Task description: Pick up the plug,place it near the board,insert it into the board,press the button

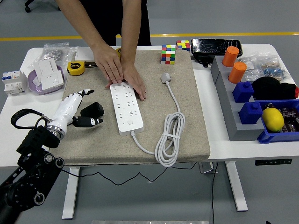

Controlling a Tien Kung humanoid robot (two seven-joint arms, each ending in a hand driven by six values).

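Note:
A white power strip board (126, 108) lies on the beige mat (187, 116), its cord coiled to the right and ending in a white plug (166, 77). A black plug adapter (92, 109) lies on the mat left of the board. My left hand (80, 108), white with black fingertips, reaches in from the lower left; its fingers are spread around the black plug, thumb just below it, not closed on it. A person at the far side presses both hands (119, 70) on the board's far end. My right hand is out of view.
A yellow tape measure (76, 68), a bowl with white sockets (46, 78) and a breaker (13, 81) sit at the left. Two puzzle cubes (169, 53) lie at the back. Grey tray with orange cylinders (233, 63), blue blocks, a lemon (273, 119) stands at the right.

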